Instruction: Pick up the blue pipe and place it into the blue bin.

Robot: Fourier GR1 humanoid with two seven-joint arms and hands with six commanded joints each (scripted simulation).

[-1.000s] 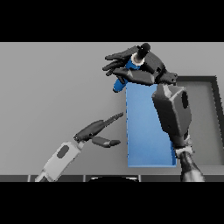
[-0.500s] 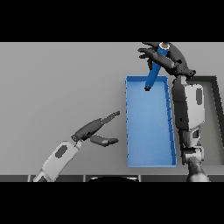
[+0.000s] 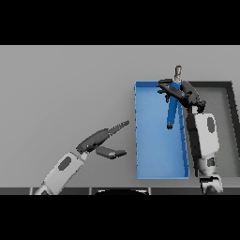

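A: Where is the blue pipe [image 3: 172, 111] at this moment?

B: It is in the right hand [image 3: 180, 92], whose dark fingers are curled round its upper part. The pipe hangs nearly upright, a little tilted, with a grey end sticking out above the hand and a dark tip at the bottom.

A: And relative to the blue bin [image 3: 152, 140]?

B: The pipe shows over the bin's far right portion, close to the right wall. Whether its lower tip touches the bin floor I cannot tell from the head view.

A: How does the bin lie?

B: It is a long rectangular tray on the grey tabletop [image 3: 65, 93], its length running away from the robot. Just to its right sits a dark grey tray [image 3: 225, 85] with a black rim, partly hidden by the right arm, which rises along the bin's right edge.

A: What about the other hand?

B: The left hand [image 3: 104, 140] is on the tabletop side, left of the bin and apart from it. Its fingers are stretched out straight toward the bin, the thumb spread below them, and it grasps nothing
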